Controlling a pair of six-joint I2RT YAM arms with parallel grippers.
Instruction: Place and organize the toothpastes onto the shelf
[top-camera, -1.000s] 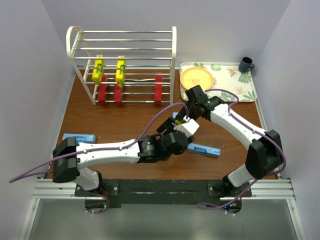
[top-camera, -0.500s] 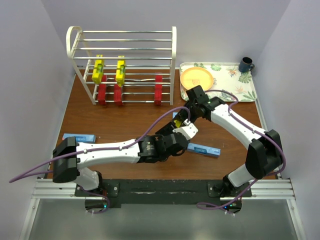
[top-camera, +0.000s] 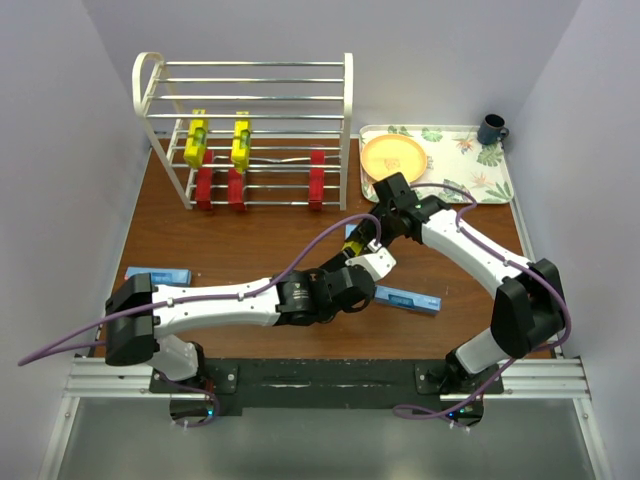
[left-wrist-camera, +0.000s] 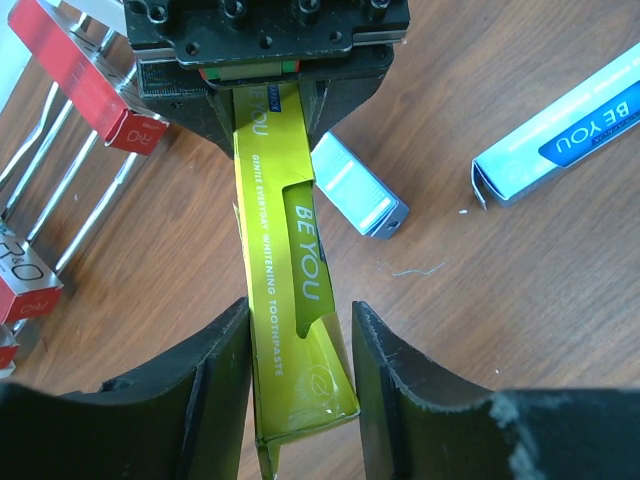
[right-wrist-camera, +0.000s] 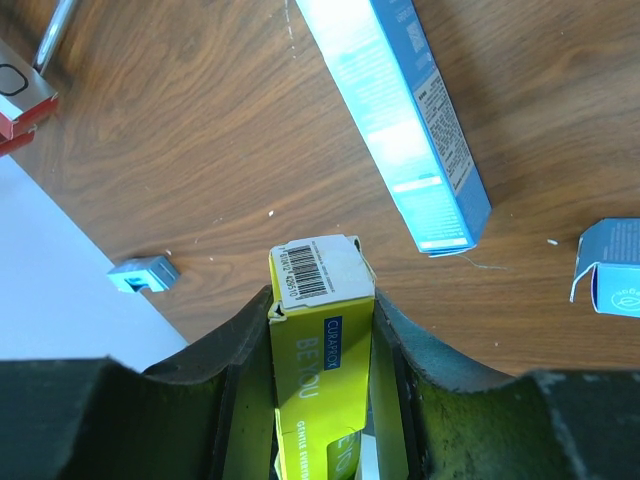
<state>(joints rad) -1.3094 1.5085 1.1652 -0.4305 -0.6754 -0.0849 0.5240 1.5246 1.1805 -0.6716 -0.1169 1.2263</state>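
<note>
A yellow toothpaste (left-wrist-camera: 285, 250) carton hangs over the table between my two grippers (top-camera: 352, 243). My right gripper (right-wrist-camera: 320, 310) is shut on its barcode end (right-wrist-camera: 322, 270). My left gripper (left-wrist-camera: 300, 380) has its jaws closed in on the opposite, torn-flap end, with the pads against the carton's sides. The shelf (top-camera: 250, 100) at the back left holds two yellow toothpastes (top-camera: 196, 140) on the middle tier and three red ones (top-camera: 236, 187) on the bottom tier. Light blue toothpastes lie on the table at the left (top-camera: 158, 273), near the front (top-camera: 410, 298) and below the grippers (left-wrist-camera: 357, 188).
A floral tray (top-camera: 470, 165) at the back right carries an orange plate (top-camera: 393, 155) and a dark mug (top-camera: 491, 129). White walls close in on the left, right and back. The right gripper's body (left-wrist-camera: 265, 40) fills the top of the left wrist view.
My left gripper's jaws have narrowed from wide open onto the yellow carton's free end. The right gripper kept hold and barely moved.
</note>
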